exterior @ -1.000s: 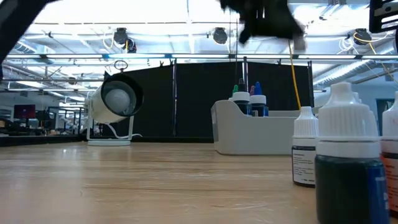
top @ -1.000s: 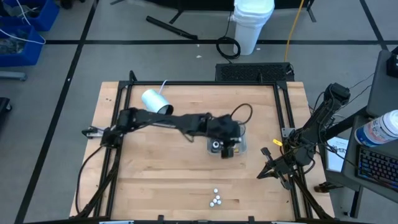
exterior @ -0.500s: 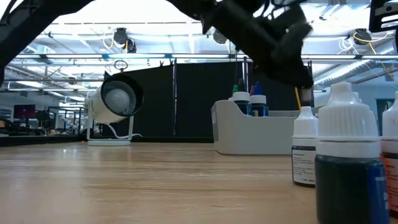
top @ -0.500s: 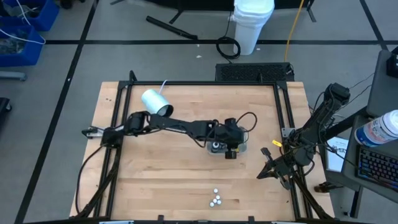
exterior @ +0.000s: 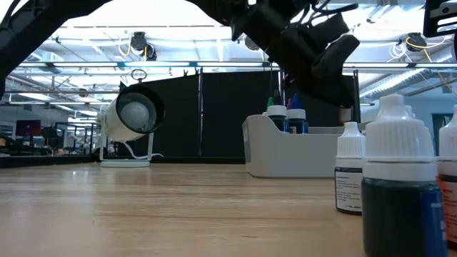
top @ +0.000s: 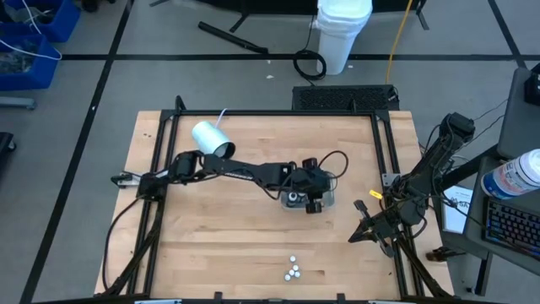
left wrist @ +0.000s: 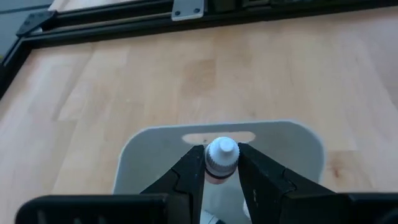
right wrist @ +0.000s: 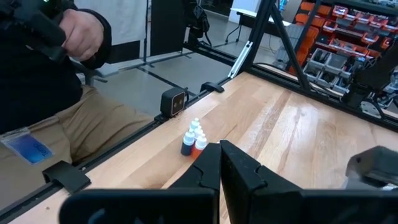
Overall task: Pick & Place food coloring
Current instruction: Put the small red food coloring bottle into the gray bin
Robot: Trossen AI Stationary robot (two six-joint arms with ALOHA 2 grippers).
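Bottle (left wrist: 221, 159) w/ white cap clamped in left pincer (left wrist: 221, 171) over grey tray (left wrist: 298, 149).

Bottle (left wrist: 221, 158) in fingers (left wrist: 189, 174): white cap, red band below. Tray (left wrist: 298, 149) light grey, table (top: 253, 236) pale wood grain. Near-edge bottles (right wrist: 192, 142): white caps, one dark body, one orange-red. Fingers black.

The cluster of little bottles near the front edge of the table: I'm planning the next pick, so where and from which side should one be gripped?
Grip one bottle by its white cap, coming straight down from above. They stand upright and packed close together, so a side approach would likely knock the neighbours, while the caps stick up free. This is a judgement. The left gripper already holds a bottle by the cap this way over the tray.
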